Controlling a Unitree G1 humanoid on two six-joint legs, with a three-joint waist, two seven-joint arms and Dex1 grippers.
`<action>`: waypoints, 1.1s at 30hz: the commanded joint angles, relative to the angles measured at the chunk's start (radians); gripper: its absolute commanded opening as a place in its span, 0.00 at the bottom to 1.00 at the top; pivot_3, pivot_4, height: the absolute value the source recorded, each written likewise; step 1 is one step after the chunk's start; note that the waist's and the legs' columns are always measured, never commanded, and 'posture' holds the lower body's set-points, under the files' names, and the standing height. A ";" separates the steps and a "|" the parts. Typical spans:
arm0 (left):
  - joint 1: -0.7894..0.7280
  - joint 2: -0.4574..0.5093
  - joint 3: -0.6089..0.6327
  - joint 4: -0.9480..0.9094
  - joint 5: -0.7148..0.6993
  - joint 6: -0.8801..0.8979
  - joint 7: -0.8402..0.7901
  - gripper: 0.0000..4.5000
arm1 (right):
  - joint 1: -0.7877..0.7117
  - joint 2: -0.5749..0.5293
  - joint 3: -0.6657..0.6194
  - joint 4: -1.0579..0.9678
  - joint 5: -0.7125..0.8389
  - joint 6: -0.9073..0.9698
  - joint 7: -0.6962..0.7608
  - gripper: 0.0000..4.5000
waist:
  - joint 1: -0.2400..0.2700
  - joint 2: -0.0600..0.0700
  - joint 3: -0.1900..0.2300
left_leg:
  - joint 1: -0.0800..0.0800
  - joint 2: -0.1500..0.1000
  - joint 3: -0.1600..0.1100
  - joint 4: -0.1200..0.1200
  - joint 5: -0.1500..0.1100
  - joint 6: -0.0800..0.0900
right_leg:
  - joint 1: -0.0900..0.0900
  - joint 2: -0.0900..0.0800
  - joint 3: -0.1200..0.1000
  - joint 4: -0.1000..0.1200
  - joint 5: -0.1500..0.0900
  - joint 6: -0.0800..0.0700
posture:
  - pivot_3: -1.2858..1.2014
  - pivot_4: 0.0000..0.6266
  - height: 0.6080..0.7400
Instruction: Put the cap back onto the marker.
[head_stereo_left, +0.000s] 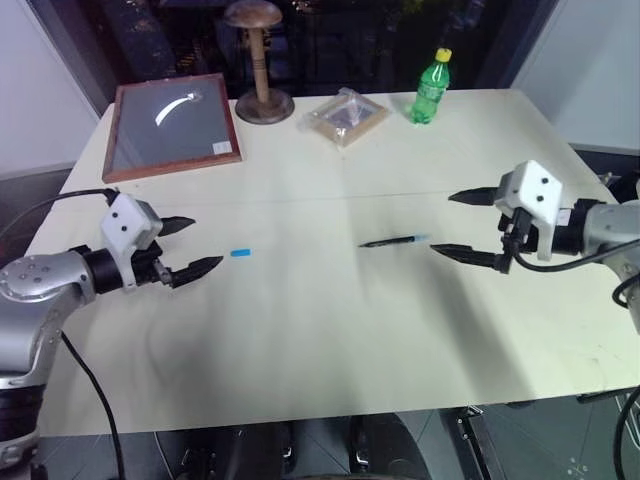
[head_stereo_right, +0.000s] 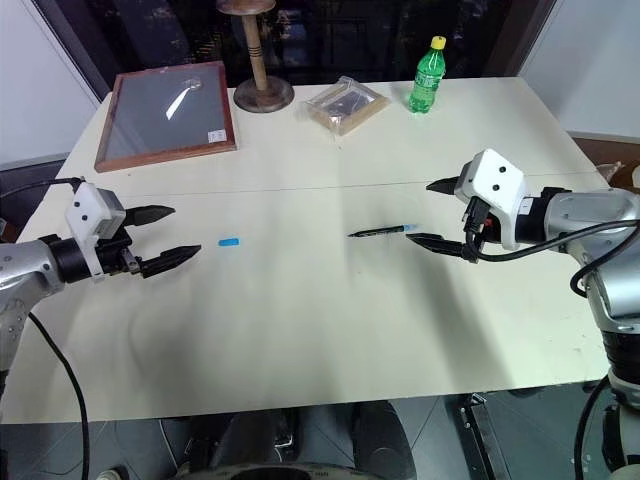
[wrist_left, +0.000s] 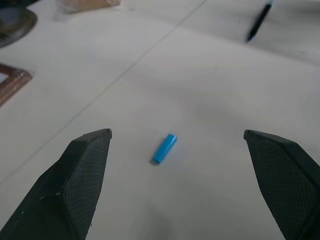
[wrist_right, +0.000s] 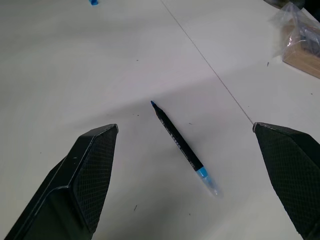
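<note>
A big pale table (head_stereo_left: 330, 330) holds a few things along its far edge. A flat picture frame (head_stereo_left: 172, 127) with a brown wooden rim lies at the far left. Just beside it stands a wooden stand (head_stereo_left: 259, 65) with a round top and round base. Next comes a clear plastic bag (head_stereo_left: 345, 117) with something brown inside. A green bottle (head_stereo_left: 432, 89) with a yellow cap stands upright farther right

We see silver-grey metal arms ending in white boxy wrist housings dotted with dark screws; the left gripper (head_stereo_left: 192, 246) and right gripper (head_stereo_left: 456, 224) carry tapered, cross-hatched black fingers (wrist_left: 75, 185), with black cables trailing.
</note>
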 joint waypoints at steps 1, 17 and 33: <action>0.002 0.017 0.038 -0.035 -0.008 -0.005 0.003 0.99 | -0.018 -0.001 -0.010 -0.025 0.017 -0.001 0.003 1.00 | 0.000 0.000 0.000 | 0.000 0.000 0.000 0.000 0.000 0.000 | 0.000 0.000 0.000 0.000 0.000 0.000 | 0.52 0.24 1.00; -0.013 0.006 0.021 -0.039 -0.009 0.029 0.032 0.99 | -0.003 0.019 -0.006 -0.058 0.031 0.020 -0.021 1.00 | 0.000 0.000 0.000 | 0.000 0.000 0.000 0.000 0.000 0.000 | 0.000 0.000 0.000 0.000 0.000 0.000 | 0.52 0.24 1.00; -0.052 0.005 -0.017 0.015 0.007 0.018 0.013 0.99 | 0.025 0.032 -0.015 -0.099 0.044 0.046 -0.044 1.00 | 0.001 0.000 0.000 | 0.000 0.000 0.000 0.000 0.000 0.000 | 0.000 0.000 0.000 0.000 0.000 0.000 | 0.52 0.24 1.00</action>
